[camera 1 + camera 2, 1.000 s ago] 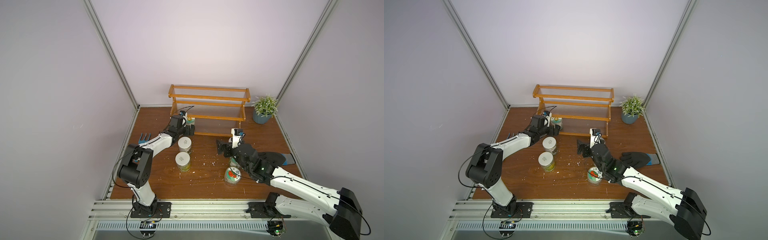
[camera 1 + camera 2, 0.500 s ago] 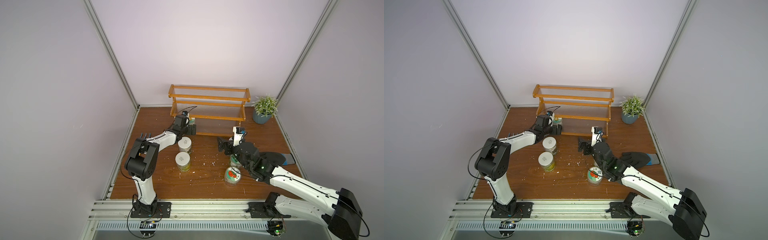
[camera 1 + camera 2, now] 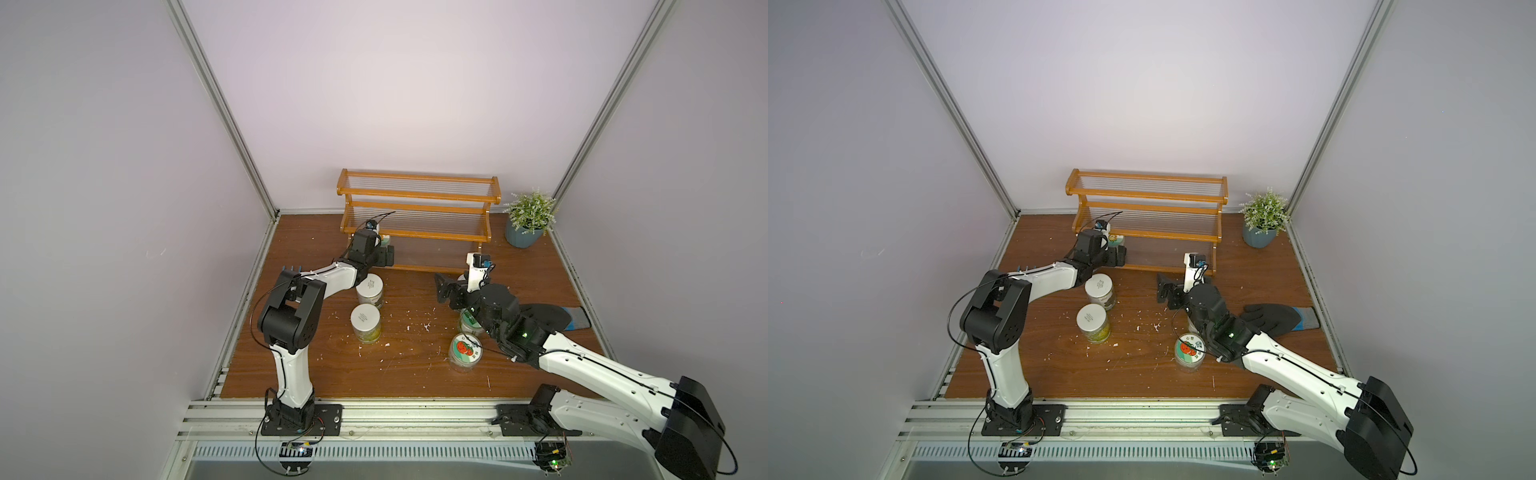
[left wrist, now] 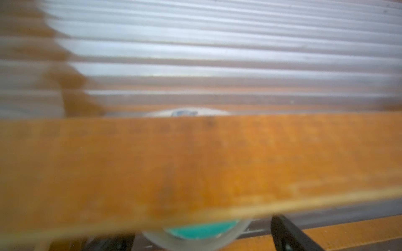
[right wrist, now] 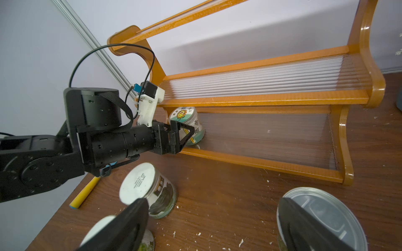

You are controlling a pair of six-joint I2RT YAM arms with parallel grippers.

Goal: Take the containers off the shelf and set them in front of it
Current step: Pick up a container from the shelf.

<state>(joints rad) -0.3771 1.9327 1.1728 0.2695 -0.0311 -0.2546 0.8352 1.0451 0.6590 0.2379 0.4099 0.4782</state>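
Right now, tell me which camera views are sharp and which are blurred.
Left wrist view: heavily blurred, the shelf rail too close to focus and filling the frame. Right wrist view: sharp on the sunflower-lid jar, wide-lens bending at the edges, only the right arm's fingers soft. Both top views: sharp, evenly lit, a faint sheen on the wooden table.

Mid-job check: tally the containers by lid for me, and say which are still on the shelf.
Sunflower-lid jar, on the shelf: 1
White-lid jars, on the table: 2
Tomato-lid jar, on the table: 1
Metal-top can, on the table: 1
Green-print tin, half hidden, on the table: 1
Total: 6
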